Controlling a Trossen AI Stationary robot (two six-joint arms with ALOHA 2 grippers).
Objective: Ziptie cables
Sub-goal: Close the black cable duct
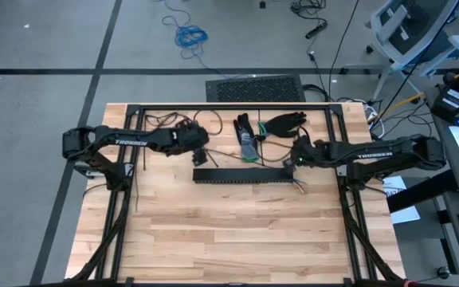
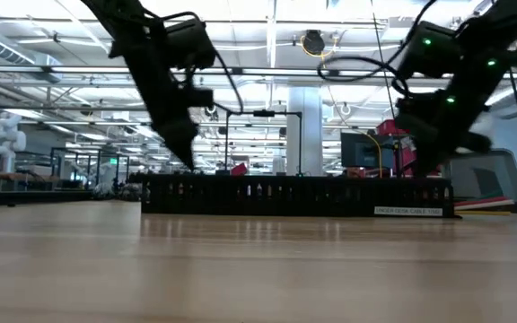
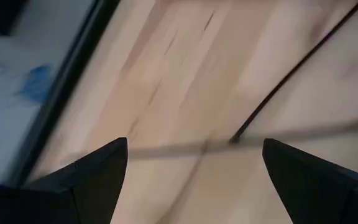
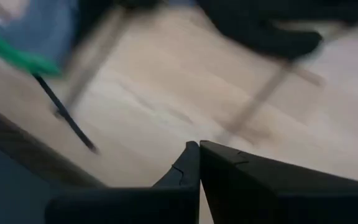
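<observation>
My left gripper (image 1: 203, 153) hovers open behind the left end of the black slotted rail (image 1: 245, 175). In its wrist view (image 3: 194, 146) a thin dark ziptie (image 3: 291, 74) lies on the wood between the fingers, crossed by a blurred grey strip (image 3: 303, 132). My right gripper (image 1: 292, 162) is shut (image 4: 199, 144) behind the rail's right end, with nothing showing between its fingers. Coloured ends of the cables (image 1: 300, 185) stick out at the rail's right end; the remainder is hidden. Another dark ziptie (image 4: 67, 118) lies on the table ahead of the right gripper.
A black glove (image 1: 281, 123) and a grey-and-black glove with a green cuff lie at the table's far side between the arms. A black frame (image 1: 229, 106) runs along the far and side edges. The table's near half (image 1: 237, 239) is bare wood.
</observation>
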